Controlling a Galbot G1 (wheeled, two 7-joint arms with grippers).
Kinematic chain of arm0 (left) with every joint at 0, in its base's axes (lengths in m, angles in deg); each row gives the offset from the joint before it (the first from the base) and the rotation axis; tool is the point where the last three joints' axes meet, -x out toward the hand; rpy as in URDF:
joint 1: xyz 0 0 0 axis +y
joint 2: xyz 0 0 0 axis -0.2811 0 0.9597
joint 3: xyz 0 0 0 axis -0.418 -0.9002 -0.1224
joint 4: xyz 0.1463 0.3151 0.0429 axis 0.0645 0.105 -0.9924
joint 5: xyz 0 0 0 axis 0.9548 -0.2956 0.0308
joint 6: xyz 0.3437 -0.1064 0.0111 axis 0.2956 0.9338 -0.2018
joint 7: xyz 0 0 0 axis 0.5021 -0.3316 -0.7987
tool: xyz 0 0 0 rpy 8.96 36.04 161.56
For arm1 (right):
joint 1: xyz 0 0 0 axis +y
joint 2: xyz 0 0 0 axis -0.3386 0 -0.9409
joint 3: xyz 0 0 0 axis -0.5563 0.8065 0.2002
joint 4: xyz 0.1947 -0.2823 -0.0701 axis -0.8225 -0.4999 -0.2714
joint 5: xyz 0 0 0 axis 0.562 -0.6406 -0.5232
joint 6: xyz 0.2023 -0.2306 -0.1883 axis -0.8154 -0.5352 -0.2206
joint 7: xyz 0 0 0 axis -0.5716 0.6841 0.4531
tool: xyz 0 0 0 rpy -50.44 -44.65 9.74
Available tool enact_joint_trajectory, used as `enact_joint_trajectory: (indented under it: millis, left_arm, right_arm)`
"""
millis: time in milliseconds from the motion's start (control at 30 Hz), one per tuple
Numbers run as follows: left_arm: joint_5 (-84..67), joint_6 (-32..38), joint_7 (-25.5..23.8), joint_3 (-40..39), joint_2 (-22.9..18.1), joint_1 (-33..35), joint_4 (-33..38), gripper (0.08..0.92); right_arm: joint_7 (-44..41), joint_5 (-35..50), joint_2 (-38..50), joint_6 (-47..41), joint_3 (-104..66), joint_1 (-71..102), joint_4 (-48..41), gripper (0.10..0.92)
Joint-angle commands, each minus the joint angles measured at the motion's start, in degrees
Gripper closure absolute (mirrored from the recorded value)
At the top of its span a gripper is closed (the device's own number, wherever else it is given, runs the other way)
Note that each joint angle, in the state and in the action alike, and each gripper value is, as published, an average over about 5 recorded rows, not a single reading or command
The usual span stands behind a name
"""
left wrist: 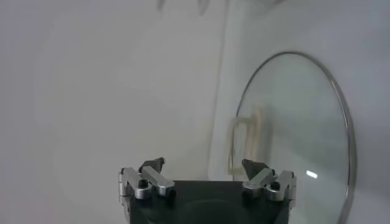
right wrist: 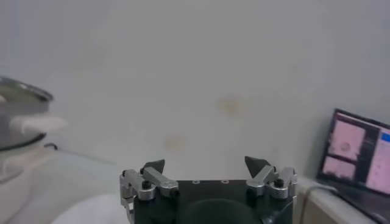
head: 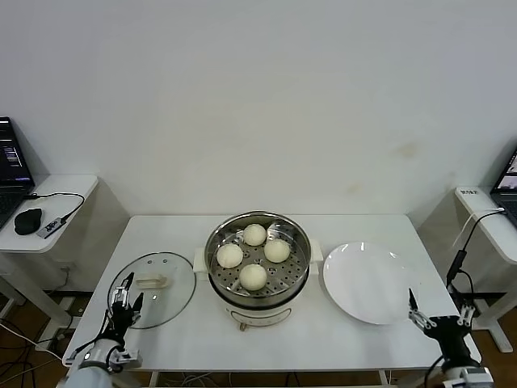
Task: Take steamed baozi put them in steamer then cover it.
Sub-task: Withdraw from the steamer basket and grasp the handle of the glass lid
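White table, cover edge cropped

A white plate lies on the white table, laptops on side desks.

Steamer sits mid-table, uncovered, four steamed baozi on its perforated tray at 12, 3, 6 and 9 o'clock. Cover lies flat on the table at 9 o'clock of the steamer, just beside it, bar handle up. White plate at 3 o'clock, just beside the steamer. Left gripper over the cover's near edge, fingers spread. Right gripper at 5 o'clock of the plate, near the table corner, fingers apart.
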Motion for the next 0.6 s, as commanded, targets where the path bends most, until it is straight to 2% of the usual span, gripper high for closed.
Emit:
enact_joint_trajectory:
  millis: [33,600]
  left_arm:
    - [4.9,0.3,-0.1,-4.1,1.0,-8.5,-7.1,0.177]
    - [4.4,-0.6,-0.7,-7.7,2.0,-16.4,-15.1,0.177]
  right_arm:
    - [0.2,-1.7,-2.3,0.9,-2.2,2.6,-0.7,0.203]
    - [-0.1,-3.4,-3.9,1.9,-2.1,2.0,-3.3,0.203]
